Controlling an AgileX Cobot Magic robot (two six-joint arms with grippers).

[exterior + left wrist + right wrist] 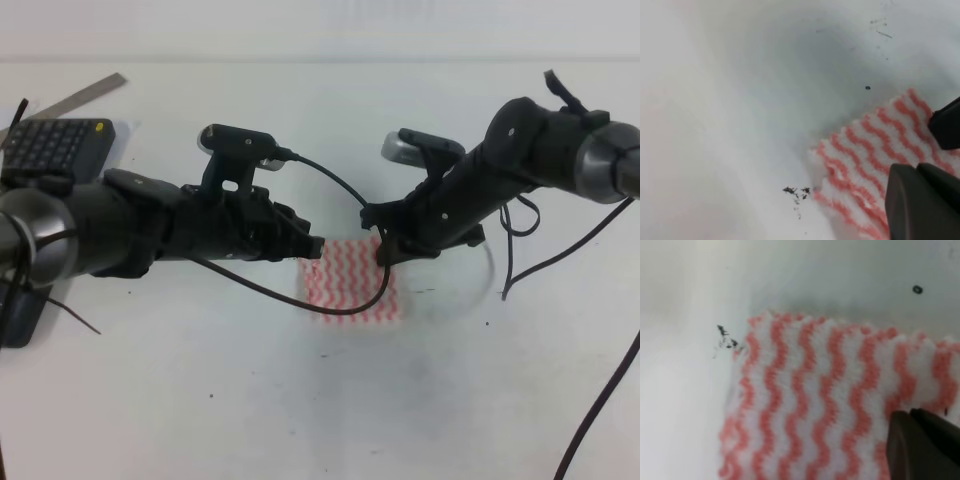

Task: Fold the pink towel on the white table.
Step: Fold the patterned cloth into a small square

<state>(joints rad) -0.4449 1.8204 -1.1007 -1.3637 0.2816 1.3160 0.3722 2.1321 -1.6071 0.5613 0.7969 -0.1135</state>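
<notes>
So there's one pink towel [352,282] lying flat near the middle of the white desk [300,400], wavy pink-red and white stripes all over. Two arms are in on it, one from each side. The left end effector [312,247] sits right at the towel's upper left corner, and in the left wrist view its two dark fingers [920,200] are spread apart over the cloth with stripes showing between them, not clamping anything. The right end effector [385,250] is at the upper right corner; the right wrist view only shows one dark fingertip [922,445] over the towel, so I can't tell how wide it's gaping. Off to the far left there's one black keyboard [55,145] and one metal ruler [85,95].
</notes>
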